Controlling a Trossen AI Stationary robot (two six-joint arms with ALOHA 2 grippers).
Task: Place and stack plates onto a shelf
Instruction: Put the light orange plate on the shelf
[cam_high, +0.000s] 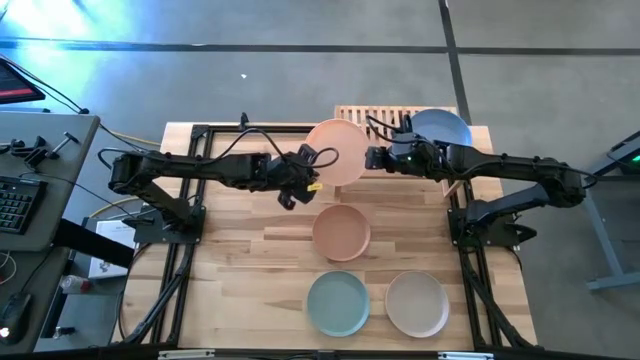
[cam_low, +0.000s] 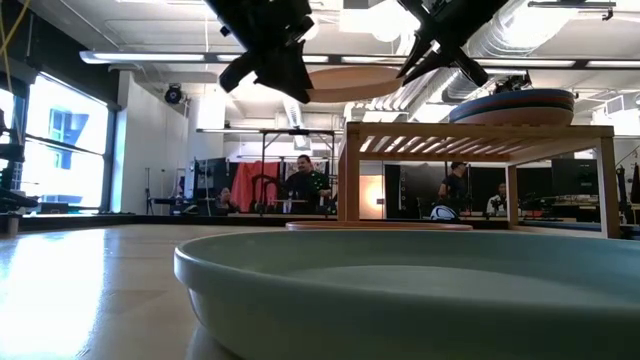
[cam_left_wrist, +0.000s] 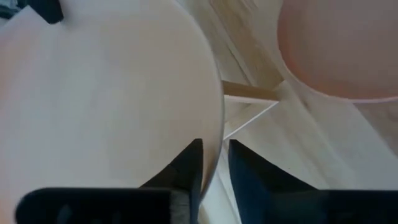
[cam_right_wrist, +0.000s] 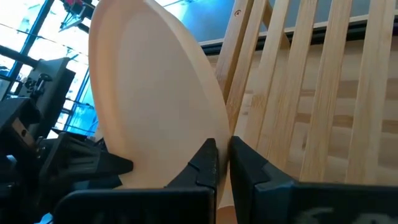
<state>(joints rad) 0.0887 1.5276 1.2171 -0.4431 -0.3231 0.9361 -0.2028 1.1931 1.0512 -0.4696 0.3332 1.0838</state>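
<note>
My right gripper holds, and my left gripper is letting go of, a pale peach plate (cam_high: 338, 152) level in the air over the left end of the slatted wooden shelf (cam_high: 385, 113). In the low view the plate (cam_low: 365, 82) hangs a little above the shelf top (cam_low: 480, 130). My left gripper (cam_high: 303, 166) is opening at its left rim and my right gripper (cam_high: 376, 157) is shut on its right rim. A stack topped by a light blue plate (cam_high: 441, 127) rests on the shelf's right half. Salmon (cam_high: 341, 231), mint (cam_high: 337, 303) and beige (cam_high: 417, 303) plates lie flat on the table. My left gripper (cam_left_wrist: 214, 167) still has the plate's rim (cam_left_wrist: 216, 146) on its left side between the two fingers, coming at a slant from the table's left. The plate is lifted clear and lies level. My right gripper (cam_right_wrist: 224, 163) pinches the opposite rim (cam_right_wrist: 221, 134), on the plate's right side, between its two fingers (cam_right_wrist: 205, 165). It comes from the table's right. The plate is clear of the shelf slats.
The shelf stands at the table's far edge, with a plate (cam_low: 378, 226) on the table in front of it. The three loose plates fill the table's middle and near part. The mint plate's rim (cam_low: 400, 270) fills the low view's foreground. People stand in the room behind.
</note>
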